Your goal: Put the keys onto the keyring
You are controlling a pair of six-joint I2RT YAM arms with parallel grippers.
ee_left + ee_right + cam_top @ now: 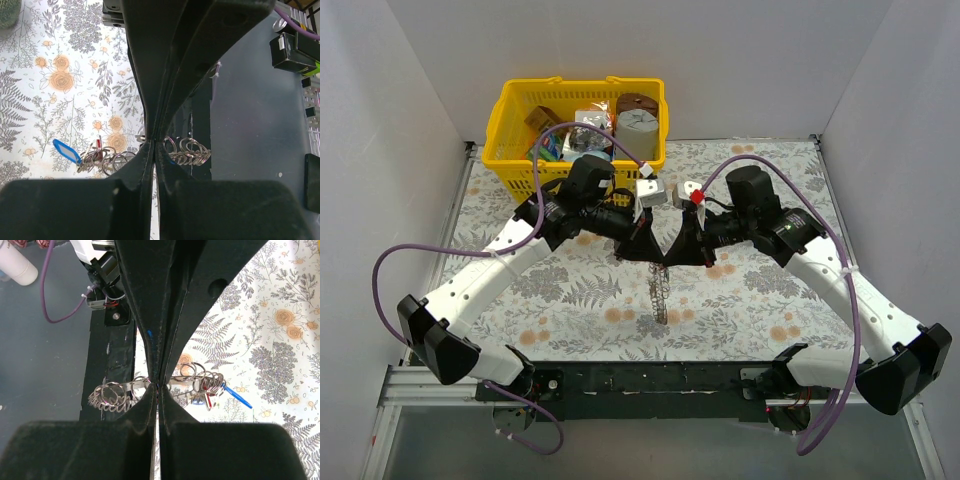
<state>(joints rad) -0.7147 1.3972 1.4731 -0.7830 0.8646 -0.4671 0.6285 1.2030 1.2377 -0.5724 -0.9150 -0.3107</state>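
Closest to the lens, the left gripper (pixel 152 144) was seen pressed together on the keyring (pixel 192 151), a string of linked silver split rings. The right gripper (pixel 158 385) was likewise clamped on it. A red-headed key (pixel 205 399) and a blue-headed key (pixel 239 397) were seen among the rings at one end. The string was located between the two arms, at the middle of the floral tabletop (pixel 570 290). At the far edge, a yellow basket (pixel 510 158) was filled with a grey tub (pixel 637 130), a brown object (pixel 636 102) and other items that could not be identified.
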